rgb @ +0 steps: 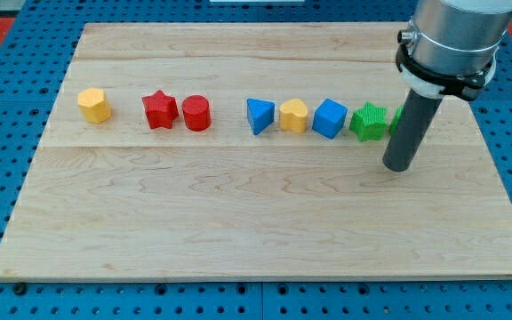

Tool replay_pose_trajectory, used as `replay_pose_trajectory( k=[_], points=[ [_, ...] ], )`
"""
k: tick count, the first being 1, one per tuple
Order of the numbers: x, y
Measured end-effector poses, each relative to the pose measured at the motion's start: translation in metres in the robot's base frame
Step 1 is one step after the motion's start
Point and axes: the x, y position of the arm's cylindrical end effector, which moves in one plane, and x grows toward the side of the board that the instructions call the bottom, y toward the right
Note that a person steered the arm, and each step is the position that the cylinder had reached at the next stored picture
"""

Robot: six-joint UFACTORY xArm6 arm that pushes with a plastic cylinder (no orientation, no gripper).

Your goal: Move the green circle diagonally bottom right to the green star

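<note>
Dark rod, upright at the view's right, my tip (pixel 399 166) on the wooden table (pixel 265 231); there is no claw, so nothing is held.
A green sliver (pixel 397 116), presumably the green circle, peeks from behind the rod just above my tip, mostly hidden. The green star (pixel 369 122) sits just left of the rod, near my tip, with the blue cube (pixel 330 118) beyond it.

Pale wood board (pixel 265 222) (matt grain), matt blocks.
</note>
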Motion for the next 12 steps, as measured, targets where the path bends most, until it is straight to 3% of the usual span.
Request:
replay_pose_trajectory(
  k=[2, 3, 4, 7, 12],
  points=[
    [0.003, 0.01],
    [0.006, 0.085],
    [-0.034, 0.115],
    [-0.106, 0.032],
    [-0.097, 0.031]
  ],
)
